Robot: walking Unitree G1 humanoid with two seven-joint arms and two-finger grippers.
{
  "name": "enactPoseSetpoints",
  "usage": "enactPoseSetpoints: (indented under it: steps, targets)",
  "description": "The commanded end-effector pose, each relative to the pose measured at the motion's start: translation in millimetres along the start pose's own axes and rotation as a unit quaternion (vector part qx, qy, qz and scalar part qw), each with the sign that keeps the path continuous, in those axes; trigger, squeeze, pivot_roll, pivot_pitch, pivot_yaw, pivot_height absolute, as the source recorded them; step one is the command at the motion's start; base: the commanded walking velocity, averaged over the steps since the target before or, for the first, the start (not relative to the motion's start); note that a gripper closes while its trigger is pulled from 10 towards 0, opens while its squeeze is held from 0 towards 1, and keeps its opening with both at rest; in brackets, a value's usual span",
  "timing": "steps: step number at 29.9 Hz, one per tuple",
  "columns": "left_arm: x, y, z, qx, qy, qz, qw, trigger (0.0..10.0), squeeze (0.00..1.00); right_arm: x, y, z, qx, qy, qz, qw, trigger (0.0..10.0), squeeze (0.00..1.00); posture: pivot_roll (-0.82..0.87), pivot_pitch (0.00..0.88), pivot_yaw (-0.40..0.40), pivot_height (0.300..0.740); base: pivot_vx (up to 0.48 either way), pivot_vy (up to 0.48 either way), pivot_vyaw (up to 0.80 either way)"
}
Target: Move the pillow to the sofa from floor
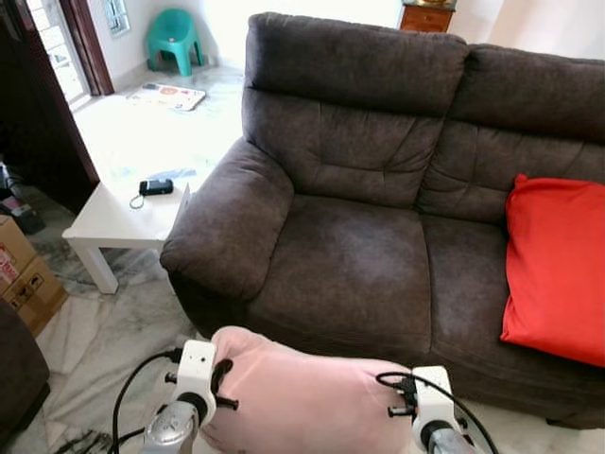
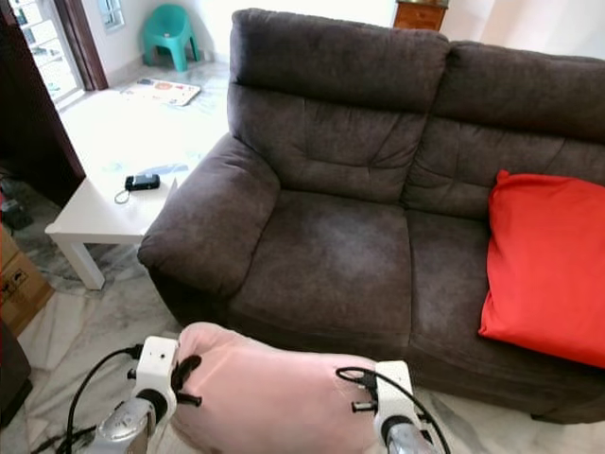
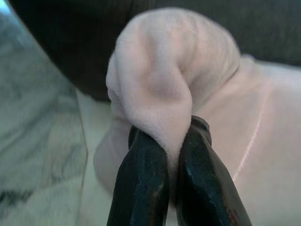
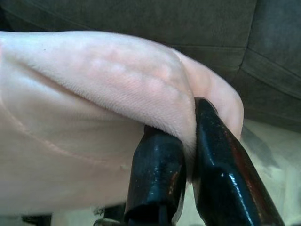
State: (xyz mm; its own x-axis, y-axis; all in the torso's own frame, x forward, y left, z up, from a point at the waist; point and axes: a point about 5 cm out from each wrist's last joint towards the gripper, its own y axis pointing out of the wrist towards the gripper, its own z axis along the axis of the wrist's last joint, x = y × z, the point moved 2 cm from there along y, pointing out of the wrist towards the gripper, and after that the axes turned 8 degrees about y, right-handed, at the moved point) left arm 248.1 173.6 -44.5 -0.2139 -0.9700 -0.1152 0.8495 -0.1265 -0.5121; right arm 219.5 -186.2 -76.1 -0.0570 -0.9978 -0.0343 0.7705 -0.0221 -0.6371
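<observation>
Left wrist view: the left gripper (image 3: 171, 141) is clenched on a bunched corner of the soft pale pink pillow (image 1: 302, 397). The right gripper (image 4: 188, 141) pinches the pillow's opposite end the same way. Held between both arms, the pillow hangs near the front edge of the dark brown fabric sofa (image 1: 359, 189), above the marble floor (image 1: 104, 331). A red cushion (image 1: 558, 265) leans on the sofa's right seat. A white low table (image 1: 123, 222) stands to the left.

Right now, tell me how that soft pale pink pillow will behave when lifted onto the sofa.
The soft pale pink pillow looks floppy: its fabric bunches where the left gripper and right gripper pinch it. It probably sags between them. Likely light, since corner pinches hold it.
</observation>
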Motion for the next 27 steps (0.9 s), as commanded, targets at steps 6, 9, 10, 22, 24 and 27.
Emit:
enactPoseSetpoints:
  steps: [6,9,10,22,24,27]
  targets:
    - [-32.9,-6.0,-8,-0.016,-0.014,0.05,0.999,10.0,0.0,24.6,-1.5,6,0.019,0.025,-0.039,0.999,10.0,0.0,0.07,0.0,-0.09,0.74,0.0,0.0,0.0]
    - [-29.2,-4.4,-7,-0.014,-0.008,0.03,0.999,10.0,0.0,24.2,-1.3,7,0.021,0.027,-0.035,0.999,10.0,0.0,0.07,0.0,-0.09,0.74,0.0,0.0,0.0]
    - [-27.6,-3.5,-6,-0.015,0.005,0.019,1.0,10.0,0.0,23.8,-1.1,7,0.021,0.025,-0.032,0.999,10.0,0.0,0.07,0.0,-0.09,0.74,0.0,0.0,0.0]
    - [-20.3,-0.5,-5,-0.017,0.026,-0.019,0.999,10.0,0.31,15.3,0.8,4,0.003,0.016,0.007,1.0,10.0,0.0,0.08,0.0,-0.092,0.74,0.0,0.0,0.0]
    - [-20.0,-0.3,-5,-0.016,0.025,-0.02,0.999,10.0,0.36,14.8,0.7,3,0.0,0.016,0.007,1.0,10.0,0.0,0.08,0.0,-0.092,0.74,0.0,0.0,0.0]
    - [-20.2,-0.2,-5,-0.015,0.022,-0.019,0.999,10.0,0.28,15.6,0.4,1,-0.004,0.019,0.005,1.0,10.0,0.0,0.08,0.0,-0.091,0.74,0.0,0.0,0.0]
